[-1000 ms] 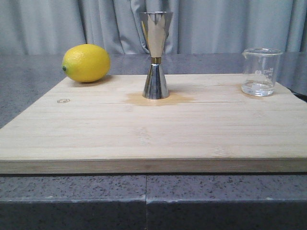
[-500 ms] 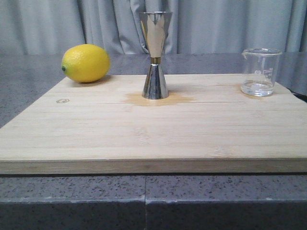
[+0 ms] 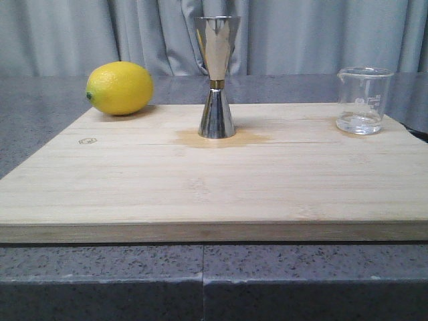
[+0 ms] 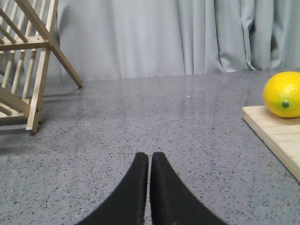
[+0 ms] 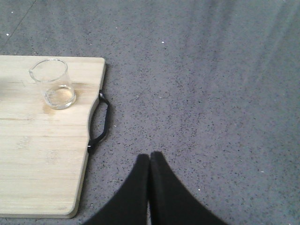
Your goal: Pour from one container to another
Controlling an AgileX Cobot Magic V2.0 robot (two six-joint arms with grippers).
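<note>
1. The grey countertop is carrying everything, and a wooden drying rack is standing on it off to the robot's left.
2. The bamboo cutting board is lying flat across the middle, its black handle sitting on the edge toward the right arm.
3. The lemon is resting at about 10 o'clock on the board.
4. The steel jigger is standing upright, long axis vertical, at 12 o'clock; a damp-looking stain is spreading around its base. Its contents are not showing.
5. The glass beaker is standing upright at about 2 o'clock on the board, holding a shallow layer of clear liquid.
6. The left gripper is hovering over bare counter, fingers pressed together, gripping nothing.
7. The right gripper is likewise closed and empty, with the beaker lying at roughly 10 o'clock from its fingertips, making the right arm the nearer one.
8. This layout is fitting both a pour yet to come and one already finished.
</note>
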